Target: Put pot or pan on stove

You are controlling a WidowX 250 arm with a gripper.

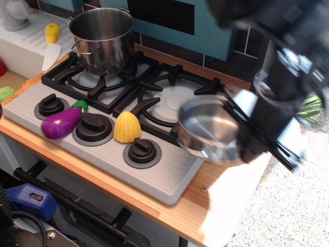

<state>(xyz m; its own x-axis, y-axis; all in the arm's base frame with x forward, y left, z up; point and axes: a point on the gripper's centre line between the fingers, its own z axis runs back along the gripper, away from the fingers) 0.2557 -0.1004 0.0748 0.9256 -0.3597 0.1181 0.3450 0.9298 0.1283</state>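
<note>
Pan, shallow shiny steel and motion-blurred, hangs tilted over the near right edge of the stove by the right burner grate. Gripper pinches its right rim.

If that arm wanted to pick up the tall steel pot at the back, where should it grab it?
Probably the thin rim, from straight above. The tall steel pot stands upright and open on the left burner of the stove, so one finger could drop inside and one outside. Its small wire handle hugs the wall, a harder target.
</note>
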